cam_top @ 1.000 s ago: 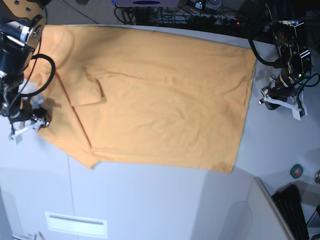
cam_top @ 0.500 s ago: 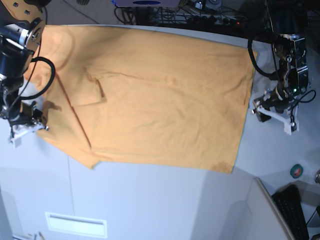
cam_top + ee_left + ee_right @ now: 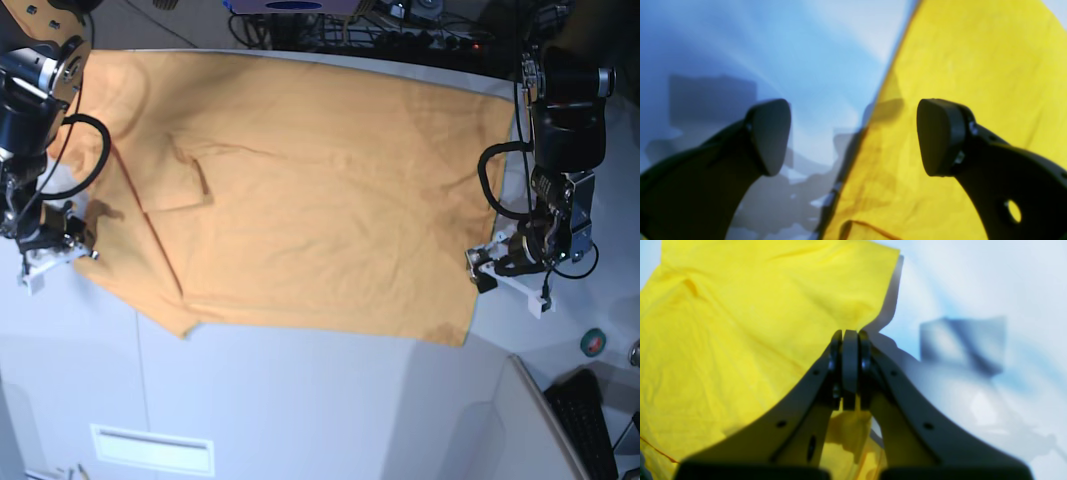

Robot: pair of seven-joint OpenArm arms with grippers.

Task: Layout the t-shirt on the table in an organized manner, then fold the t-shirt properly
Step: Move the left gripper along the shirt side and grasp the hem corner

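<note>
Table [image 3: 290, 400]: pale grey-white, thin dark seam at near left. T-shirt [image 3: 330, 220]: orange-yellow, spread over the middle and far part of the table, left side partly folded over with layered edges, right edge fairly straight. Left gripper [image 3: 853, 136]: at the shirt's right edge, jaws wide apart, one finger over cloth, the other over bare table. Nothing between them but the edge below; contact probably none, view's a bit blurry. Right gripper [image 3: 850, 333]: jaws closed at the shirt's left edge, looks like pinching cloth. White rectangle [image 3: 152, 450]: near left. Small green round item [image 3: 593, 342]: right side.
</note>
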